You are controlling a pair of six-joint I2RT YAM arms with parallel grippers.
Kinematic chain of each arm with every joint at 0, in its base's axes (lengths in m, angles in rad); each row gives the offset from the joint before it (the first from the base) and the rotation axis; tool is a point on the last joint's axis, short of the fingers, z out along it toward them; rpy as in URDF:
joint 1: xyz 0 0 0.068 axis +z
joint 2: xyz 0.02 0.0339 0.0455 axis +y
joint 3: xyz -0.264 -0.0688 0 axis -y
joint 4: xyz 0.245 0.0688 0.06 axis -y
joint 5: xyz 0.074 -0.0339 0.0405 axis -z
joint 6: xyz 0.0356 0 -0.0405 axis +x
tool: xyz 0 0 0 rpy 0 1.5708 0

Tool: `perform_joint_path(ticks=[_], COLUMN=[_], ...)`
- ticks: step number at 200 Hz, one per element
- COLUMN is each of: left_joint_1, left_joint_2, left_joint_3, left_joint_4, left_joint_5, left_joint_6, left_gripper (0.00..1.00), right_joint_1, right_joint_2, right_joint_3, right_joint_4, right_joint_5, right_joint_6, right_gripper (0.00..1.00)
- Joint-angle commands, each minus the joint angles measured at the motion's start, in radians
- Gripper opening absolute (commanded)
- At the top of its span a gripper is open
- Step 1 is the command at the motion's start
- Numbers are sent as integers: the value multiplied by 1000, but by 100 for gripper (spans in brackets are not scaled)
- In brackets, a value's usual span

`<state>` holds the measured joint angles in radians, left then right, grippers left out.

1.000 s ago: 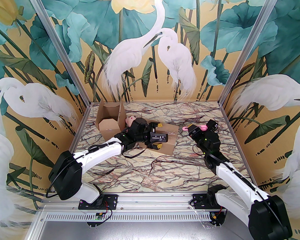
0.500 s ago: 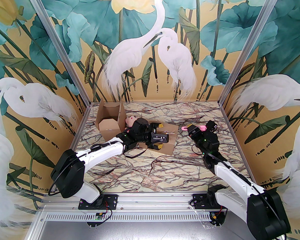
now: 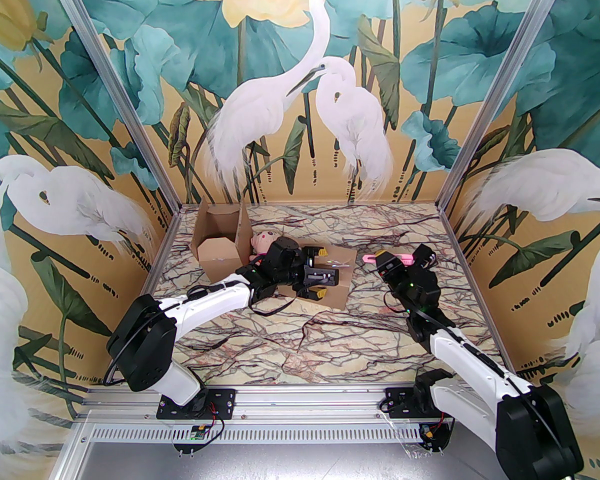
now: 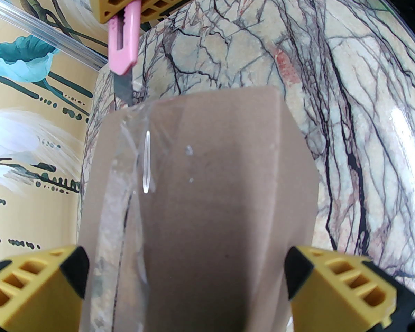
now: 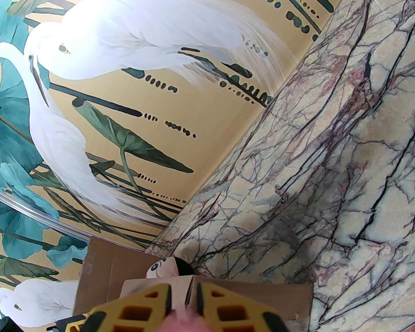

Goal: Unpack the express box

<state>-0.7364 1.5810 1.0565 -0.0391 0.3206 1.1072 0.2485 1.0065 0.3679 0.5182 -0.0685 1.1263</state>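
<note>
The sealed cardboard express box [image 3: 337, 280] lies left of centre, with clear tape along its top seam [image 4: 211, 185]. My left gripper [image 3: 321, 273] is open and straddles the box's near end, one yellow finger [image 4: 31, 285] on each side of it, close against the cardboard. My right gripper [image 3: 382, 257] is shut on a pink utility knife [image 3: 402, 256]. In the left wrist view the knife [image 4: 122, 36] has its blade at the box's far edge, by the tape. The right wrist view has the right gripper [image 5: 184, 306] with pink between its fingers and the box [image 5: 256, 297] just ahead.
An opened cardboard box [image 3: 219, 242] stands at the back left against the wall. A pink plush doll [image 3: 261, 240] lies between it and the sealed box. The doll [image 5: 166, 266] also appears in the right wrist view. Marble tabletop [image 3: 330, 348] spreads in front.
My right arm has carried the knife a little to the left, bringing its tip up to the box. The left arm's shoulder has swung slightly right; its gripper stays over the box.
</note>
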Motion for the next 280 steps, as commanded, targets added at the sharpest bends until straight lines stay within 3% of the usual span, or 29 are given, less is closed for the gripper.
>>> perform_joint_path(ticks=[1,92,213,280], left_joint_1=[-7,-7,-6,-6], left_joint_2=[17,28,24,48], left_joint_3=[10,7,16,39], left_joint_4=[24,44,29,39], left_joint_5=[-2,22,41,28], left_joint_6=[-11,-20,-18,-24], left_gripper=[100,99,94,92], right_joint_1=[-2,-2,-3,-3], right_joint_2=[10,106,125,182], right_joint_3=[-22,-83,-67,-54], right_joint_4=[64,284,315,382], right_joint_5=[-19,-30,3,-78], right_joint_6=[37,112,121,152], right_gripper=[0,0,0,0])
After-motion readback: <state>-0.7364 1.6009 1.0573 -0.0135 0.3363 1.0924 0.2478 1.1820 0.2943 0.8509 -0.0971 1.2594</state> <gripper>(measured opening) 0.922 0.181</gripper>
